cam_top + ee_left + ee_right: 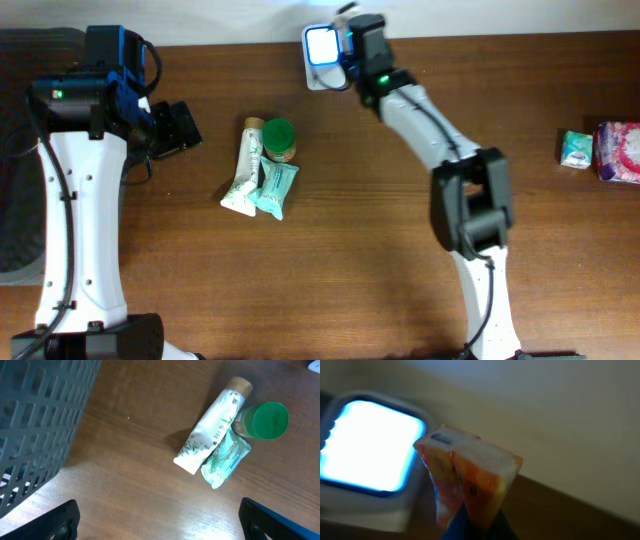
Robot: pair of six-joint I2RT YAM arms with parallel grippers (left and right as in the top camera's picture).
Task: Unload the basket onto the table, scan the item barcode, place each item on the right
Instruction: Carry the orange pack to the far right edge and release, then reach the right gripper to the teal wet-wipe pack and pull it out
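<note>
Right arm stretched to the far edge of the tabletop (pixel 400 250). Right pincer (pixel 354 44) clenched on an orange packet (pixel 468 485), gripped by its lower end, the upper end standing free and tilted. Packet sits just beside the scanner (pixel 322 46), whose window glows bright blue-white. Touching or apart: cannot tell, the wrist view is blurred. Print on the packet too smeared to read.

Left arm at the left side. Left pincer (pixel 176 128) released, jaws spread wide, nothing between them, bare wood below. Grey basket (pixel 40 420) close by on its left.

Mid-tabletop cluster: white tube (pixel 245 165) lying flat; green-lidded jar (pixel 279 139) just beside the tube's cap end; teal sachet (pixel 275 190) touching the tube's flat end.

Far right: small teal pack (pixel 575 150) and pink pack (pixel 618 152) side by side, well apart from the cluster
</note>
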